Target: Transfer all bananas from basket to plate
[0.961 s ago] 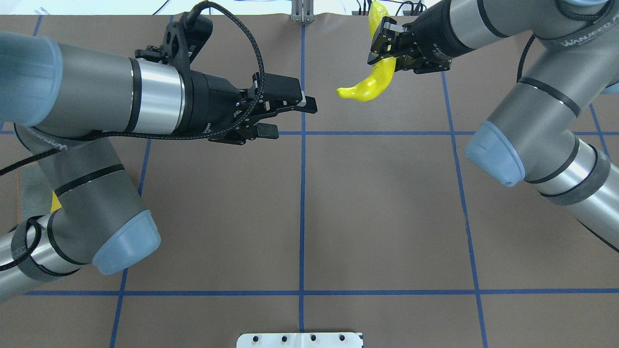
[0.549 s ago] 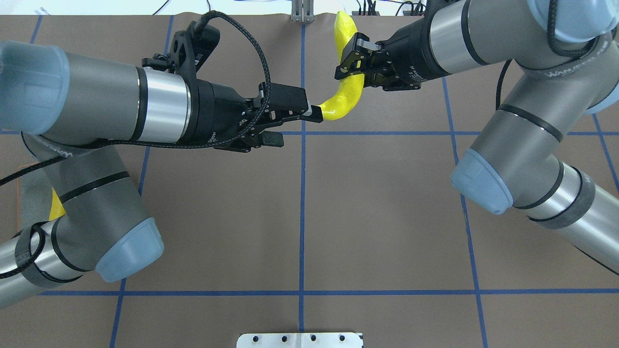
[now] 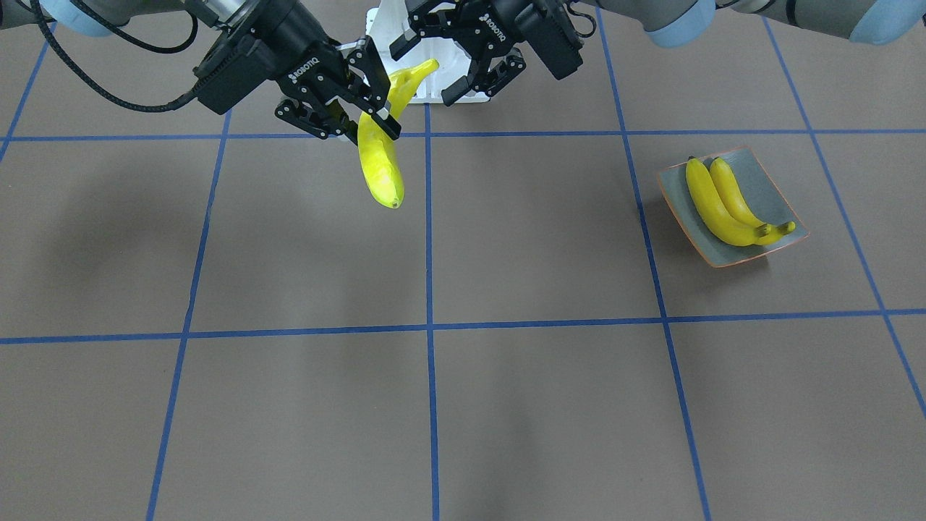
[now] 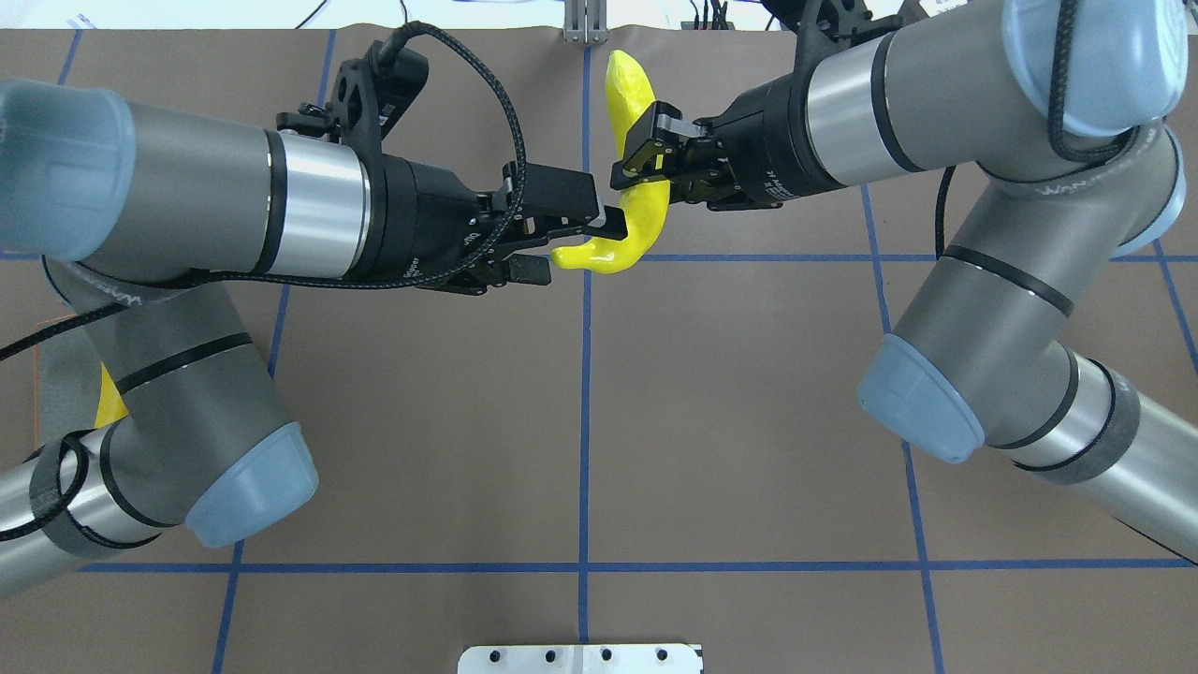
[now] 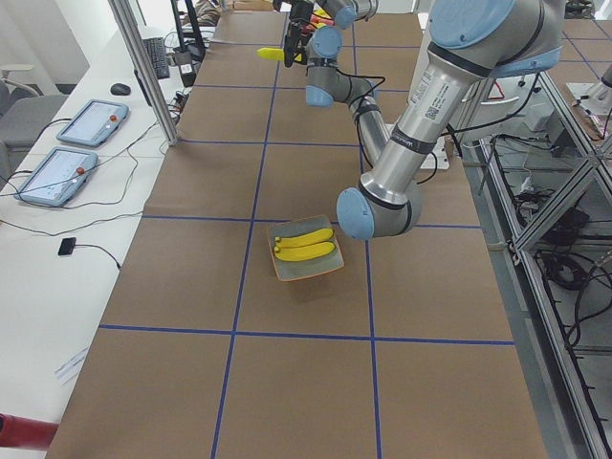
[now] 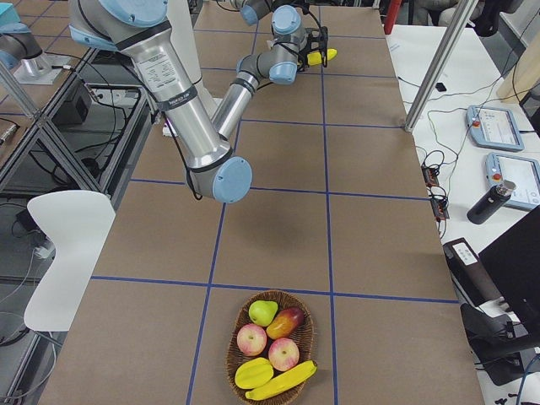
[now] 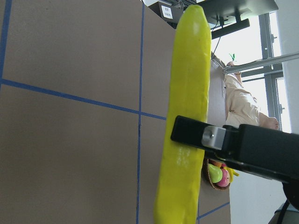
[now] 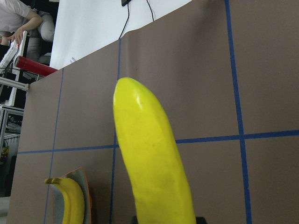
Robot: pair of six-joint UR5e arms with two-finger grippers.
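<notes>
1. Clamped at mid-length in the right pincer [image 4: 646,161] and raised off the table [image 4: 749,421], near the top centre of the overhead view: the held banana [image 4: 648,213].
2. Spread wide just left of it: the left pincer [image 4: 576,247], fingers either side of the hooked lower end. Cannot tell whether touching yet.
3. Long axis from the top of the frame downward, then curling left into the left pincer's gap, so roughly crosswise to that pincer's reach.
4. Looks like a mid-air hand-over. Next move likely calls for closing the left pincer on that near end, and only then loosening the right.
5. At the right of the front-facing view, on the left arm's side: the plate [image 3: 770,195], with two bananas [image 3: 720,206] lying side by side on it.
6. At the bottom of the right-side view: the basket [image 6: 234,342], with a last banana [image 6: 283,381] beside apples [image 6: 251,339] and other fruit. Roughly halfway by this count.
</notes>
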